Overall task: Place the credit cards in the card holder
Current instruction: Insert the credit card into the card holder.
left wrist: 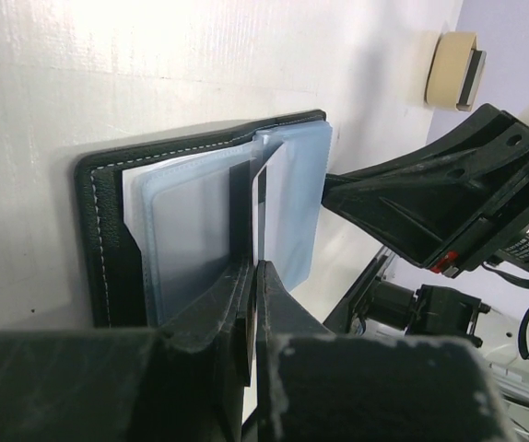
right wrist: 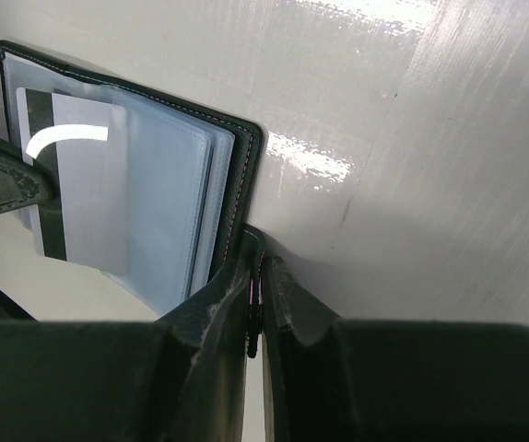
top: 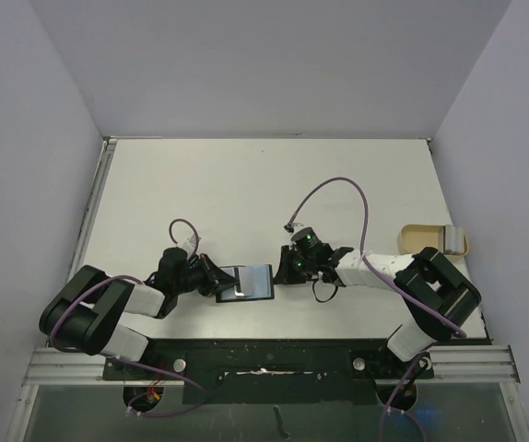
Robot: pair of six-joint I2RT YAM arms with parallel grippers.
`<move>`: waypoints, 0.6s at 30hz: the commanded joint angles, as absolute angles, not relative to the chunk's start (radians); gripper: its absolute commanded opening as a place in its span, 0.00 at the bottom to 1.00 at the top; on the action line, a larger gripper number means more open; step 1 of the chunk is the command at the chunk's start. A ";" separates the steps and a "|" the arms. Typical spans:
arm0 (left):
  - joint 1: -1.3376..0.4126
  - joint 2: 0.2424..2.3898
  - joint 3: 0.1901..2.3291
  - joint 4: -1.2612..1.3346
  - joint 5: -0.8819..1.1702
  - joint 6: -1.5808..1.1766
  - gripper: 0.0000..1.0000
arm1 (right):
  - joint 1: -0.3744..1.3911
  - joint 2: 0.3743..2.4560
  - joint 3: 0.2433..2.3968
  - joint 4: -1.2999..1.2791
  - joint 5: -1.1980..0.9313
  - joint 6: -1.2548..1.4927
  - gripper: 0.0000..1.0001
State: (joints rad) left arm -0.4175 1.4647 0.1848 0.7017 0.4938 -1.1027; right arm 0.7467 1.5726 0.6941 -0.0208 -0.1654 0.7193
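Black card holder [top: 255, 276] lies open at the near middle of the table [top: 246, 184], long axis left-right, right gripper [top: 281, 273] pinching its right cover, left gripper [top: 220, 283] clamped on the striped edge of a credit card [right wrist: 85, 184] inside.

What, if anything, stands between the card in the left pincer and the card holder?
Nothing visible does: the credit card touches the sleeves of the card holder, and the right pincer grips only the cover edge.

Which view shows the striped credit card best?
The right wrist view: the credit card shows its face and dark stripe, over the open card holder. The left wrist view shows it edge-on in the left hand. The top view shows its face and stripe only small.
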 commanded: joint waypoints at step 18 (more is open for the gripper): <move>-0.485 1.461 0.323 0.494 0.473 -1.045 0.25 | 0.761 1.526 0.666 -0.028 -0.143 0.728 0.06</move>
